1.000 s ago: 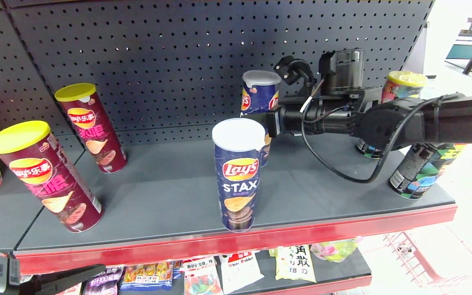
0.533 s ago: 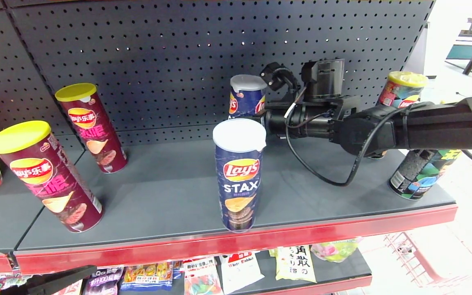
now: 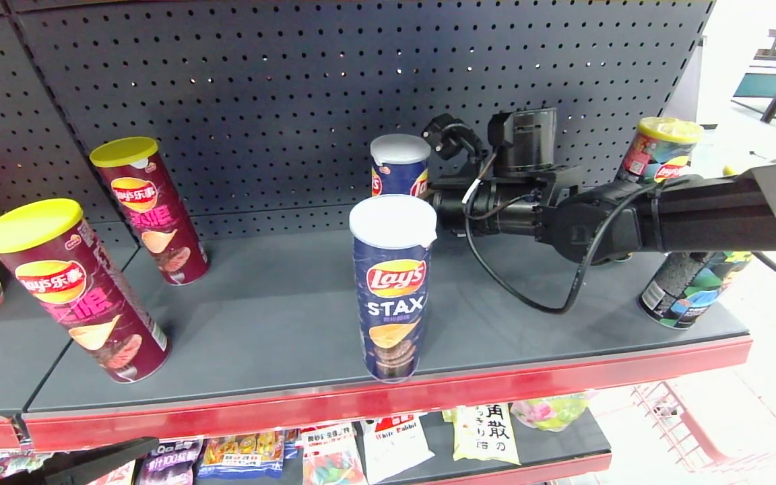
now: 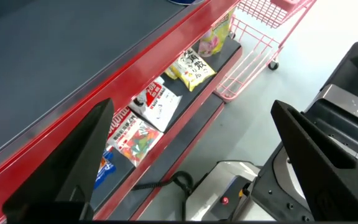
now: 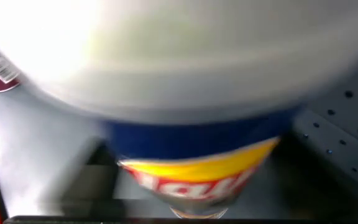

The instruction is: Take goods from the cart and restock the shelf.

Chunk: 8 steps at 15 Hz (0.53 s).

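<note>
The right gripper [image 3: 430, 199] is opening its fingers around a blue chip can [image 3: 398, 167] at the back of the shelf [image 3: 260, 323], near the pegboard [image 3: 260, 101] and behind the front can [image 3: 393, 289]. The left gripper [image 4: 191, 168] is beside the red shelf edge, with its fingers [image 4: 73, 162] wide apart and holding nothing.

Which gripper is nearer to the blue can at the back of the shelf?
Right. The right gripper is opening around the rear blue can; the left gripper hangs open, low in front of the shelf.

Matt grey metal shelf [image 3: 280, 323]; perforated metal backboard [image 3: 260, 87]; glossy blue chip can [image 3: 398, 180], smooth white plastic lid [image 3: 399, 148]
</note>
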Available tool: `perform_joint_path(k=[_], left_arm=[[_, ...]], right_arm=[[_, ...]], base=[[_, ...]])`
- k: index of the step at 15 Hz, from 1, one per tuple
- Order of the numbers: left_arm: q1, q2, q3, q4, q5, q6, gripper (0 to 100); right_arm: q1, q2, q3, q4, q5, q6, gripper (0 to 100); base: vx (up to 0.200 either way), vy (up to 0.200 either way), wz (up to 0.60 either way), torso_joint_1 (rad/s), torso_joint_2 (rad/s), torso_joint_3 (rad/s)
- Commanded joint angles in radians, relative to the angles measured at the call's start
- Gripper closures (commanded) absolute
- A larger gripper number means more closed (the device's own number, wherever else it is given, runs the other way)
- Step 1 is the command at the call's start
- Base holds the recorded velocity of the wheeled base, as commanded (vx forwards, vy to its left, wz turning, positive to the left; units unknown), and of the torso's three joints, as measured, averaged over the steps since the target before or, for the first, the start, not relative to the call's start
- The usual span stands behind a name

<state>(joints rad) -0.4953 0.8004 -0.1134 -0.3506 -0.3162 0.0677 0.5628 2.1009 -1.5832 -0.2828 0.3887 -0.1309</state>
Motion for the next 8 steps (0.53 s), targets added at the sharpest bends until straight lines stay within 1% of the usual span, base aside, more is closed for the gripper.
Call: perform_joint_path(k=[1,3,5,6,8], left_arm=[[0.0,0.003,0.0,-0.001,0.0,0.0,0],[0.0,0.003,0.0,-0.001,0.0,0.0,0],[0.0,0.01,-0.003,-0.001,0.0,0.0,0],[0.0,0.011,-0.003,-0.001,0.0,0.0,0],[0.0,0.014,-0.006,0.001,0.002,0.0,0]], right_arm=[[0.002,-0.027,0.026,0.002,-0.001,0.002,0],[0.006,-0.05,0.055,0.001,-0.002,0.002,0],[0.003,-0.099,0.115,0.002,-0.005,0.004,0],[0.003,-0.102,0.12,0.002,-0.007,0.004,0],[-0.014,-0.168,0.229,0.001,-0.034,0.007,0]], base=[[0.0,0.0,0.0,0.0,0.0,0.0],[0.0,0.0,0.0,0.0,0.0,0.0],[0.0,0.0,0.0,0.0,0.0,0.0],[0.0,0.0,0.0,0.0,0.0,0.0],[0.0,0.0,0.0,0.0,0.0,0.0]])
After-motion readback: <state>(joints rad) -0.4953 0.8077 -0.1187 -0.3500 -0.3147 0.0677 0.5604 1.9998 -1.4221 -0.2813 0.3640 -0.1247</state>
